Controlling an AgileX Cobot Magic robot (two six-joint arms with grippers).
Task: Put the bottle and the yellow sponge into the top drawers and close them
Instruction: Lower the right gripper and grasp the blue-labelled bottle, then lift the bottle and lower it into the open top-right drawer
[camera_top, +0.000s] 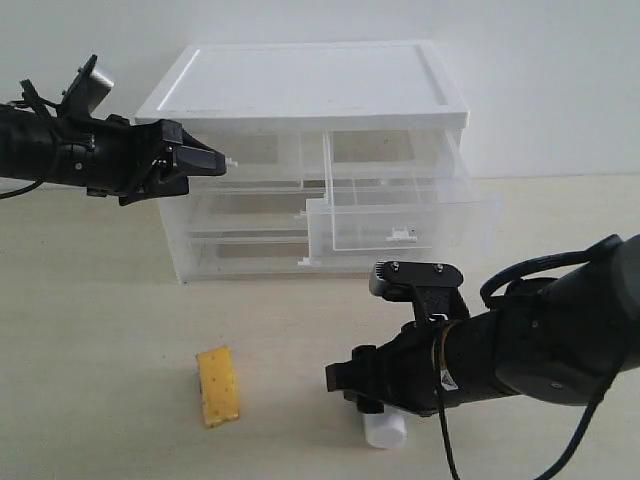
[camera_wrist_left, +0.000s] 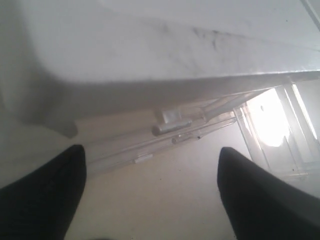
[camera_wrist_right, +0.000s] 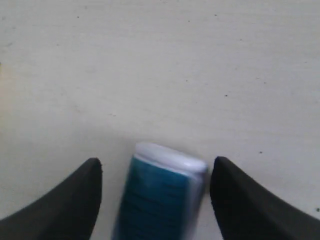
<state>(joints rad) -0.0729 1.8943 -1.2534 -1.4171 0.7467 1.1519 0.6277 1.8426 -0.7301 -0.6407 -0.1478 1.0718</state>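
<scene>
The bottle (camera_top: 383, 431) lies on its side on the table, its teal label (camera_wrist_right: 159, 200) up, between the fingers of my right gripper (camera_top: 355, 392) (camera_wrist_right: 156, 160), which stands open around it without touching. The yellow sponge (camera_top: 218, 386) lies flat on the table, left of the bottle. Of the top drawers, the right one (camera_top: 400, 226) is pulled out and holds nothing; the left one (camera_top: 255, 156) is shut. My left gripper (camera_top: 215, 162) (camera_wrist_left: 150, 150) hangs open and holds nothing, right in front of the left drawer's small white handle (camera_wrist_left: 171, 117).
The white cabinet (camera_top: 300, 85) stands at the back of the beige table (camera_top: 100, 330), against a white wall. Two full-width drawers (camera_top: 245, 225) below the top row are shut. The pulled-out drawer overhangs the table just behind my right arm (camera_top: 540, 340).
</scene>
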